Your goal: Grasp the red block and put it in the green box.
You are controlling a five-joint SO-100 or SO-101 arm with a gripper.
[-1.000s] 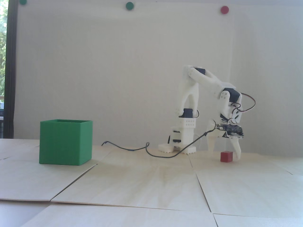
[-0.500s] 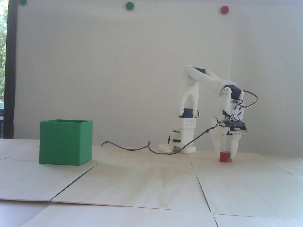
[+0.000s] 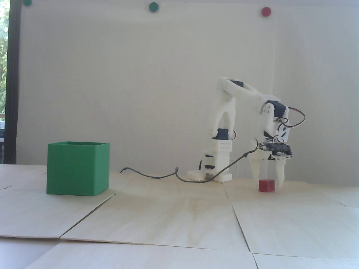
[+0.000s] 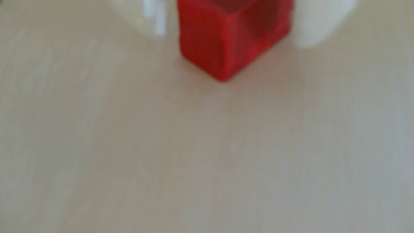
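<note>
In the fixed view the small red block [image 3: 266, 186] sits on the pale wooden table at the right. My white gripper [image 3: 268, 181] points straight down over it, open, with one finger on each side of the block. The wrist view is blurred. It shows the red block [image 4: 201, 40] at the top edge between the fingers of the gripper [image 4: 233, 38]. The right finger lies close against the block, while a gap shows beside the left finger. The green box [image 3: 75, 171] stands far to the left, open at the top.
The arm's base [image 3: 210, 173] stands behind and left of the block. A dark cable [image 3: 193, 183] trails from the gripper across the table toward the box. The tabletop [image 3: 179, 218] is made of pale sheets with seams. Round green and red dots hang on the wall.
The gripper stayed over the block, and its fingers came in on either side. The block shifted slightly left.
</note>
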